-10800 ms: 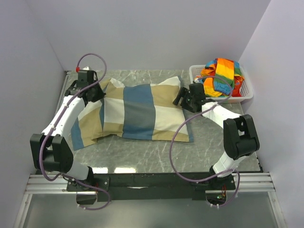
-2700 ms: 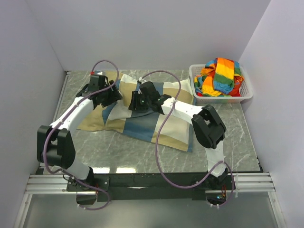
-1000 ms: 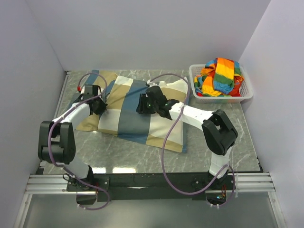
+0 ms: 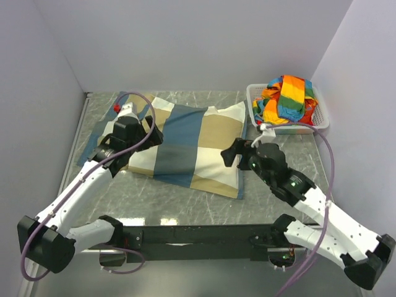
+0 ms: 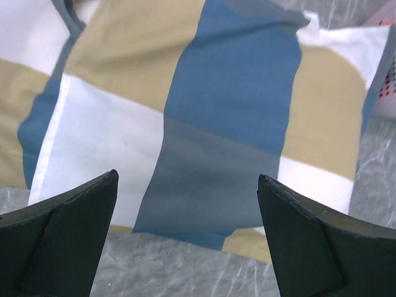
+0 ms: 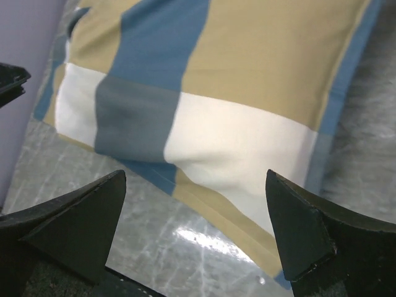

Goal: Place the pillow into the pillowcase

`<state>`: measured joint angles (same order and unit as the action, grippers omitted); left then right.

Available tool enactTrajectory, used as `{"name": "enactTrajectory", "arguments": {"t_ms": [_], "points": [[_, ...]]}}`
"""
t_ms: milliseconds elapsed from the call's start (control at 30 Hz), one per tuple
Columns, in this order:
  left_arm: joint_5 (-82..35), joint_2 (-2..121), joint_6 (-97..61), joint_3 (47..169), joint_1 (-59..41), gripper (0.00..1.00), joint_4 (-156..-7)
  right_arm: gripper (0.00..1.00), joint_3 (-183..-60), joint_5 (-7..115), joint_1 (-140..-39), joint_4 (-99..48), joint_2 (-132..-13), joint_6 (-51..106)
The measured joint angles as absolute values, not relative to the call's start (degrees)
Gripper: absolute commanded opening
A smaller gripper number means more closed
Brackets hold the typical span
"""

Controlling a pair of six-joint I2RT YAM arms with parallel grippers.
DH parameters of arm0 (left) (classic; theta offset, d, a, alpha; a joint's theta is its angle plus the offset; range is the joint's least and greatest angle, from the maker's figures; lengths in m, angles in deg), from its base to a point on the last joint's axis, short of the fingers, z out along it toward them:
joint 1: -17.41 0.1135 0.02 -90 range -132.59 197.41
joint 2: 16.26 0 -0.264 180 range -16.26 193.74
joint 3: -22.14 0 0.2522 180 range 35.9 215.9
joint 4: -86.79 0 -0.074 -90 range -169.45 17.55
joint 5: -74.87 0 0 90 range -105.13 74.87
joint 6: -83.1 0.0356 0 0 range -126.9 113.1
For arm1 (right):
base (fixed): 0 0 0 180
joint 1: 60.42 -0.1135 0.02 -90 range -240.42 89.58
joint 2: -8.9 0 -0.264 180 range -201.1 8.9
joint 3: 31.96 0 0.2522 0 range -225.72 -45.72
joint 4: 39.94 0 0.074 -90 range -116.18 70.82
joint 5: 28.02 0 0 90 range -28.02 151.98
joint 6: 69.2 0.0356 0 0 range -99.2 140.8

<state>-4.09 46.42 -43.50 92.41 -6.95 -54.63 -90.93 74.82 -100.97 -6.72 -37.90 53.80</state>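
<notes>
Pillowcase (image 4: pixel 192 145) lies flat on the table (image 4: pixel 185 201), long axis left-to-right, no bare pillow showing; left claw (image 4: pixel 148 137) over its left end, right claw (image 4: pixel 230 154) over its right edge, both open, empty.

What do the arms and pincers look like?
Left arm and right arm: white link shells, black joint housings. A purple cable loops along the left, a paler cable along the right. Small red tag by the left wrist. Pincer fingers are matte black wedges.
</notes>
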Motion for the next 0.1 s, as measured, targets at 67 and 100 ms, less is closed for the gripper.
{"name": "enactTrajectory", "arguments": {"t_ms": [67,100], "points": [[-4.9,45.6,-43.5,90.2,-7.0,1.0,-55.2,1.0,-89.4,75.8,-101.0,-5.2,-35.6,54.0],[-5.1,45.1,-43.5,89.0,-7.1,1.0,-55.6,1.0,-89.0,76.3,-101.0,-4.5,-34.8,54.2]]}}
